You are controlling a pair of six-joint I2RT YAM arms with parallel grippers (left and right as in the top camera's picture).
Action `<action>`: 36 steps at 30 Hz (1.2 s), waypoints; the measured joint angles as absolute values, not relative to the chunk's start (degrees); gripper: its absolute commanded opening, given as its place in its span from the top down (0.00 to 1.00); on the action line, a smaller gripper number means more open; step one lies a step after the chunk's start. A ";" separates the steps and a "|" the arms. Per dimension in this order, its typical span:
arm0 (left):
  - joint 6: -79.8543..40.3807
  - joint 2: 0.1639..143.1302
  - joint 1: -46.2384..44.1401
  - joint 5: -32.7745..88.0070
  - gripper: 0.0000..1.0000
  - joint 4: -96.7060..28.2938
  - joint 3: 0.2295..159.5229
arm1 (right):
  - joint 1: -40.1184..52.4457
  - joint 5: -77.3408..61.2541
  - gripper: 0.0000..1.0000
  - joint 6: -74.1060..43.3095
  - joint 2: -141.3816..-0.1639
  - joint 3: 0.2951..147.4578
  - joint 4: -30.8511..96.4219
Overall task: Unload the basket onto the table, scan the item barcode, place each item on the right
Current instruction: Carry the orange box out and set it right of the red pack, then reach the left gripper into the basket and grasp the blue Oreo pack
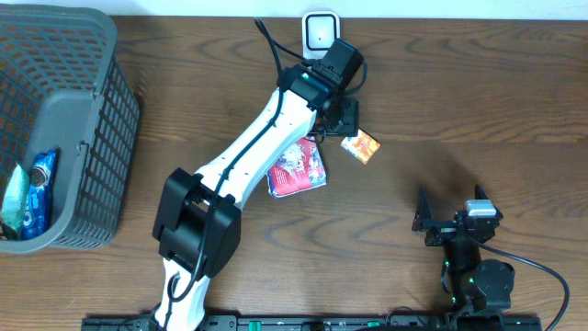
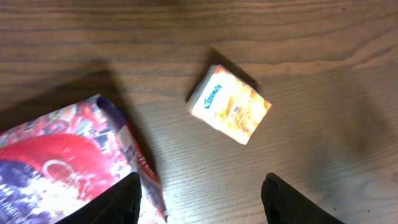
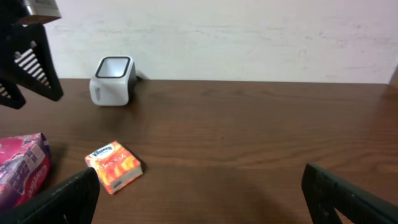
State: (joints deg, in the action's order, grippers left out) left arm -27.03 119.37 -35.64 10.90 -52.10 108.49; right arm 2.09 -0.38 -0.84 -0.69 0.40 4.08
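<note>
Pouch [image 2: 62, 162] lies beside tissue pack [image 2: 230, 106] below spread-jawed left end effector [image 2: 202, 193]; right end effector [image 3: 202, 193] gapes empty.

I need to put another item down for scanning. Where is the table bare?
Bare wood: right of the orange tissue pack, from the scanner down to the right tool; also between the basket and the left arm. Crowded: around the red pouch beside the tissue pack.

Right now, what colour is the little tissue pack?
The small tissue pack is orange and white; left wrist view shows it best.
</note>
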 measured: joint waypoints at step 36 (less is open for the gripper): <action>-33.01 103.33 34.46 -24.29 0.33 -63.24 94.37 | 2.09 -0.40 0.01 -0.84 -0.69 0.40 4.08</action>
State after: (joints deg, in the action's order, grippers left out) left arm -33.01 103.33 34.46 -24.29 -63.24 94.37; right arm 2.09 -0.40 -0.84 -0.69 0.40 4.08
